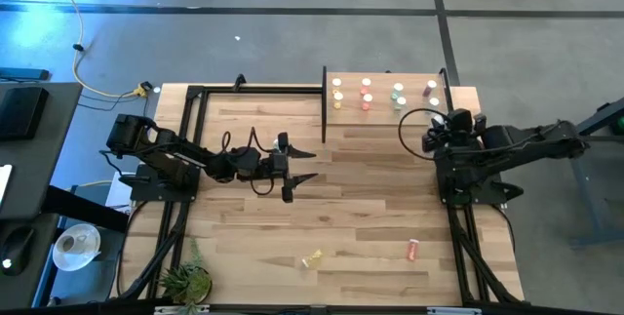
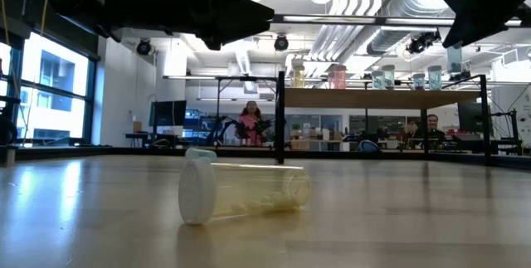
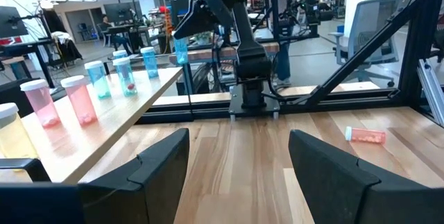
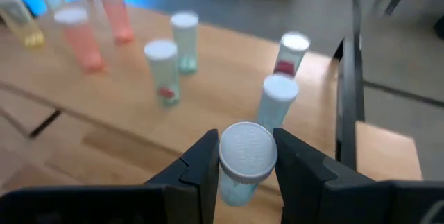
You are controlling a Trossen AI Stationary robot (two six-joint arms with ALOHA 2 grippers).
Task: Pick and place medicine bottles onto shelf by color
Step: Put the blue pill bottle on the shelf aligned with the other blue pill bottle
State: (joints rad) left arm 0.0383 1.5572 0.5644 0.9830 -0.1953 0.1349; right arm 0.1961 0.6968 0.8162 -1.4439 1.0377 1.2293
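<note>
The shelf (image 1: 382,73) stands at the table's far right and bears several upright bottles in yellow, pink, teal and purplish. My right gripper (image 1: 436,120) is over the shelf's near right part, shut on a teal bottle (image 4: 244,156). It also shows in the low view (image 2: 455,56). My left gripper (image 1: 304,165) is open and empty above the table's middle. A yellow bottle (image 1: 312,258) and a pink bottle (image 1: 412,249) lie on their sides on the table near its front edge. My right gripper pinches the teal bottle between its two fingers at the white cap (image 4: 246,148), one finger on each side. The fingers reach in at a slant, more sideways than down. The bottle hangs upright below them (image 3: 181,49), lifted clear above the shelf.
The shelf's black edge (image 1: 324,100) and posts rise left of the bottles. A black frame (image 1: 195,91) runs around the table. A small plant (image 1: 185,281) stands at the near left corner. People sit in the room beyond the table (image 2: 250,119).
</note>
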